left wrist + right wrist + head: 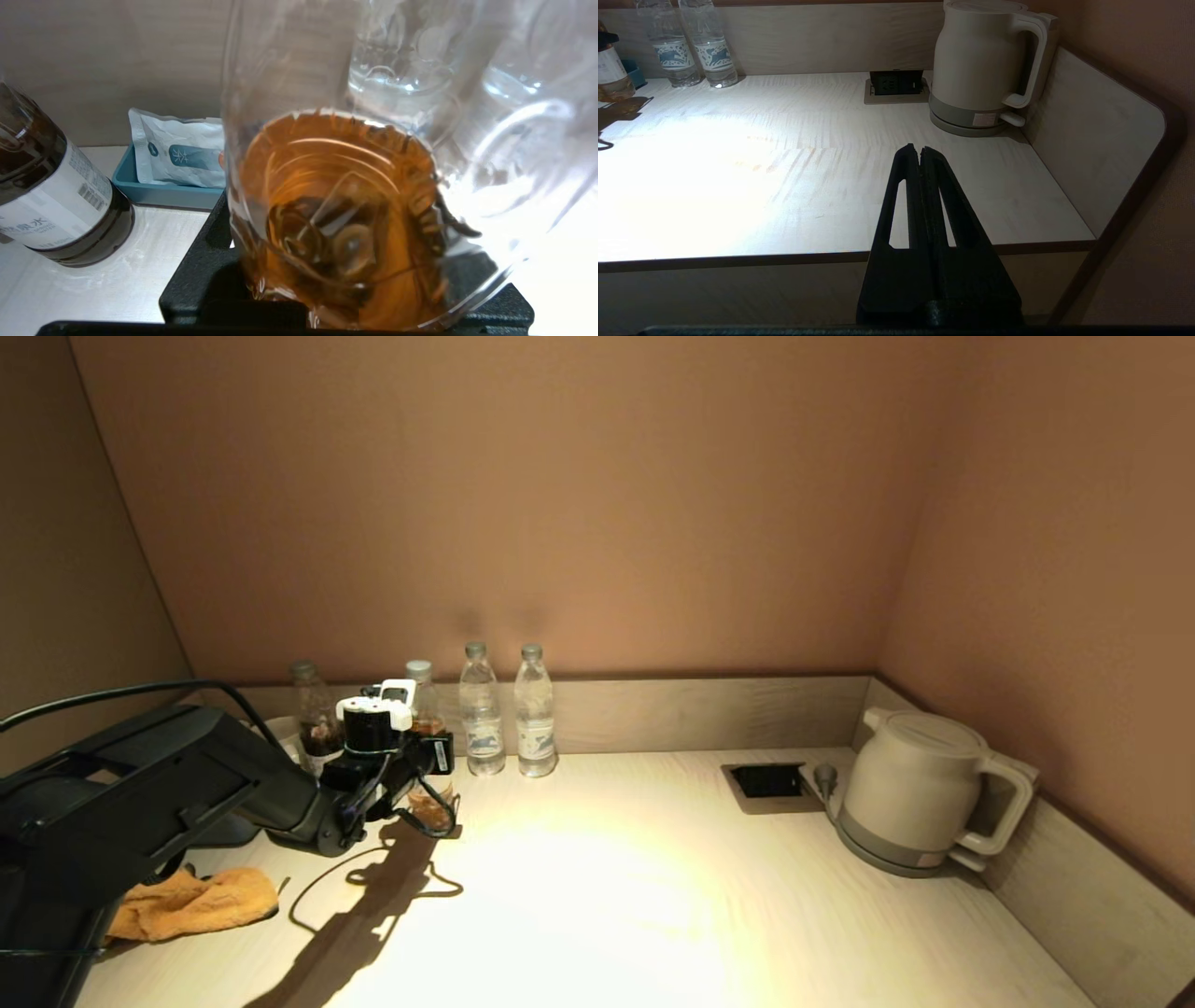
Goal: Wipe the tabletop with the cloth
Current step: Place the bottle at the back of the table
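— What's in front of you, biggest first?

— The pale wood tabletop, boxed in by a low wooden upstand and brown walls, with a bright pool of light in its middle. Then the robot's left arm, black and bulky, reaching in over the near left part of the table toward the back.

— And on the right?

— A cream electric kettle on its base in the far right corner, with a recessed socket panel just beside it.

— What is the left gripper doing?

— It is clenched around a clear bottle with amber tea; the black fingers sit on either side of it, around its middle. Right next to that one stands a dark bottle with a white label, and behind it a teal tray holding a pale sachet.

— Other bottles?

— Two clear water bottles stand side by side against the back upstand.

— The right gripper?

— Parked off the table's near edge, its two fingers pressed together on nothing.

— And the cloth?

— The orange cloth lies crumpled at the near left of the table, under the left arm, well apart from both grippers.
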You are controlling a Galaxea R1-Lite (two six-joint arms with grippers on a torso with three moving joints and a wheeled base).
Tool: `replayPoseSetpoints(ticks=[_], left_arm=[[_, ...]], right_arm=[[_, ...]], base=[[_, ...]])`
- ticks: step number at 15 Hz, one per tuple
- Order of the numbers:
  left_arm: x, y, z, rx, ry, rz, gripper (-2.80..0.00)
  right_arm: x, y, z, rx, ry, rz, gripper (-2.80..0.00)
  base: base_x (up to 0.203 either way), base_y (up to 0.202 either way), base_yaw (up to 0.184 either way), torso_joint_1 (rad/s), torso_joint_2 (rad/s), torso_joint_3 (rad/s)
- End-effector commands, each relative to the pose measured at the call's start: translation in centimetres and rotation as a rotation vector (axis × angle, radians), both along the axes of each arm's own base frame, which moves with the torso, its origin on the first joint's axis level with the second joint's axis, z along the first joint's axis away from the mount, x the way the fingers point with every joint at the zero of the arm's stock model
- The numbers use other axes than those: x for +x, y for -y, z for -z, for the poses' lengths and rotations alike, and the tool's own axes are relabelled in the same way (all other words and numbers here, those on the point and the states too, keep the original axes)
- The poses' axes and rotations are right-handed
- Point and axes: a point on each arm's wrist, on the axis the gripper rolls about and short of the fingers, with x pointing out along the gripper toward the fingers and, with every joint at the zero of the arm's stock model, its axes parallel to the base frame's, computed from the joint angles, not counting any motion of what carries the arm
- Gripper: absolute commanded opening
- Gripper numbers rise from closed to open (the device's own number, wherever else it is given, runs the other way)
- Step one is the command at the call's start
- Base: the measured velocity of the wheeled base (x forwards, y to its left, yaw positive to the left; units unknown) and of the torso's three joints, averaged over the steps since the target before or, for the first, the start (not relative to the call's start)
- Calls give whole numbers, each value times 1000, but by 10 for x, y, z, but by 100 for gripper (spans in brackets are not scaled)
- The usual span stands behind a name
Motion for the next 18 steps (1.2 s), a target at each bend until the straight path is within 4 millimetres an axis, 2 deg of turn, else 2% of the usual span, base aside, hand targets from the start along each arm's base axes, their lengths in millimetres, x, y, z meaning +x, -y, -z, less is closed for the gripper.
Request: replayPoseSetpoints(ticks=[1,7,9,18], left_arm=[[1,4,0,-20,-2,0,-280],[2,6,2,-35,-16,-4,-280],[2,8,17,-27,-44,-2,-280],[2,8,15,-34,-42,-3,-280]], right_arm=[[0,0,0,0,1,0,-280],[0,0,0,0,1,0,-280],[0,0,0,0,1,0,-280],[0,0,0,0,1,0,-280]], base=[[0,0,0,0,0,0],[0,0,0,0,0,0],[0,0,0,0,0,0],[0,0,0,0,0,0]])
